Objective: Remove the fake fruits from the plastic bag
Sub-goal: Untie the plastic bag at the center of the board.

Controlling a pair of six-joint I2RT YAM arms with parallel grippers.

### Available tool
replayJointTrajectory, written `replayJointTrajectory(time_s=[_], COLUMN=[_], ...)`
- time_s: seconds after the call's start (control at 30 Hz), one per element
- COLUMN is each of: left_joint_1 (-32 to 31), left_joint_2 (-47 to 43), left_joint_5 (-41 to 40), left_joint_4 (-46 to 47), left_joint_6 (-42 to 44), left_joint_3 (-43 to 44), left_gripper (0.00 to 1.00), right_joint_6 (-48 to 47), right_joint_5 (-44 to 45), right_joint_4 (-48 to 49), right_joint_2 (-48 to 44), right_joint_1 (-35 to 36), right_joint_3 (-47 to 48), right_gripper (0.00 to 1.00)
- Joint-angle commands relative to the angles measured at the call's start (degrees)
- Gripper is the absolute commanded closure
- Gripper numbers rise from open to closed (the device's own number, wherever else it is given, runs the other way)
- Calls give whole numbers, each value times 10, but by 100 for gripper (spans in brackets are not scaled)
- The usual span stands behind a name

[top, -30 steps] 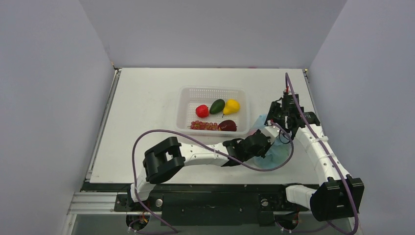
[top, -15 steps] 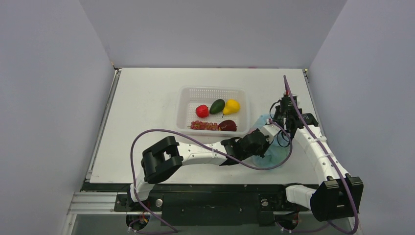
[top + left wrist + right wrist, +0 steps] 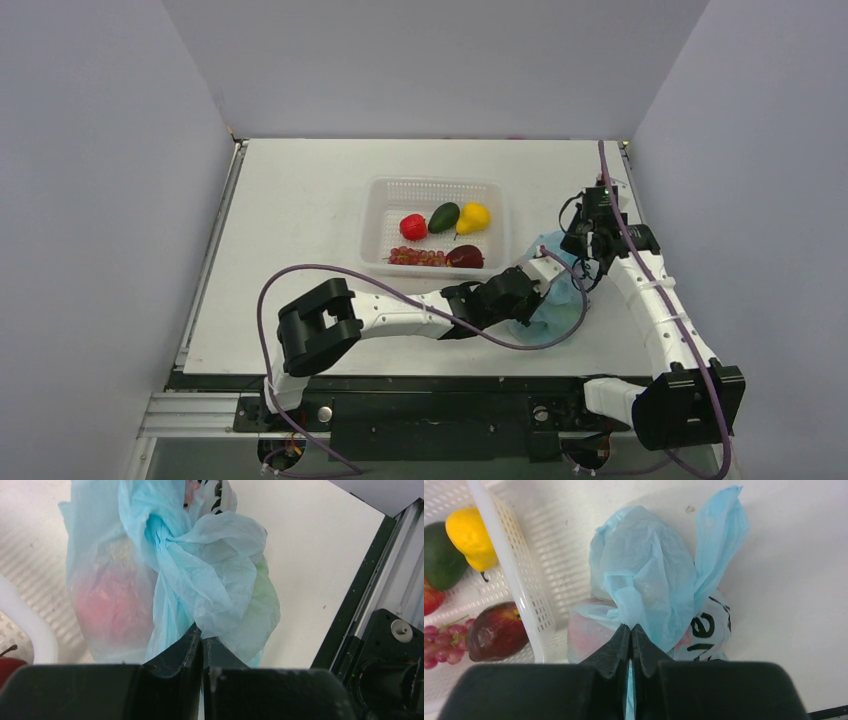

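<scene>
The light blue plastic bag [image 3: 562, 298] stands right of the basket, tied in a knot [image 3: 160, 535] at the top. Fake fruits show only as blurs through the film: a red one [image 3: 107, 605] and a green one [image 3: 265, 597]. My left gripper [image 3: 538, 288] [image 3: 202, 636] is shut on a fold of the bag's film below the knot. From the far side, my right gripper [image 3: 583, 268] [image 3: 630, 628] is shut on the bag's bunched upper film, with blue film caught between its jaws. One bag handle [image 3: 719, 540] sticks up free.
A white perforated basket [image 3: 380, 225] [image 3: 519, 575] stands just left of the bag, holding a yellow pear [image 3: 471, 537], an avocado [image 3: 439, 555], grapes [image 3: 415, 257], a small red fruit [image 3: 412, 227] and a dark red fruit [image 3: 496, 632]. The table's right edge [image 3: 632, 210] is close.
My right gripper has closed on the bag's upper film and shifted slightly right. The left gripper stays shut on the bag, and its arm has edged left.
</scene>
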Motion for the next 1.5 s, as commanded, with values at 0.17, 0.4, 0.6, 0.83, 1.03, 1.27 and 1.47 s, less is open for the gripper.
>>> replayJointTrajectory(time_s=[0.17, 0.4, 0.6, 0.83, 1.03, 1.27, 1.47], left_joint_1=[-8, -15, -21, -24, -23, -23, -20], left_joint_2=[-53, -68, -82, -98, -99, -146, -187], left_joint_5=[43, 53, 59, 54, 25, -24, -60], left_joint_4=[5, 16, 26, 39, 2, -22, -58], left_joint_6=[-24, -35, -47, -82, -113, -123, -101], left_joint_3=[-40, -73, -97, -116, -93, -94, -82], left_gripper=[100, 100, 100, 100, 91, 61, 55], right_joint_6=[50, 54, 24, -40, -50, -64, -55], right_joint_5=[38, 68, 99, 41, 2, 18, 28], right_joint_4=[72, 84, 96, 109, 85, 47, 26], right_joint_2=[27, 87, 147, 185, 159, 86, -5], right_joint_1=[-44, -53, -75, -77, -73, -66, -39], right_joint_3=[57, 122, 174, 196, 187, 164, 127], right_gripper=[100, 100, 100, 100, 96, 73, 49])
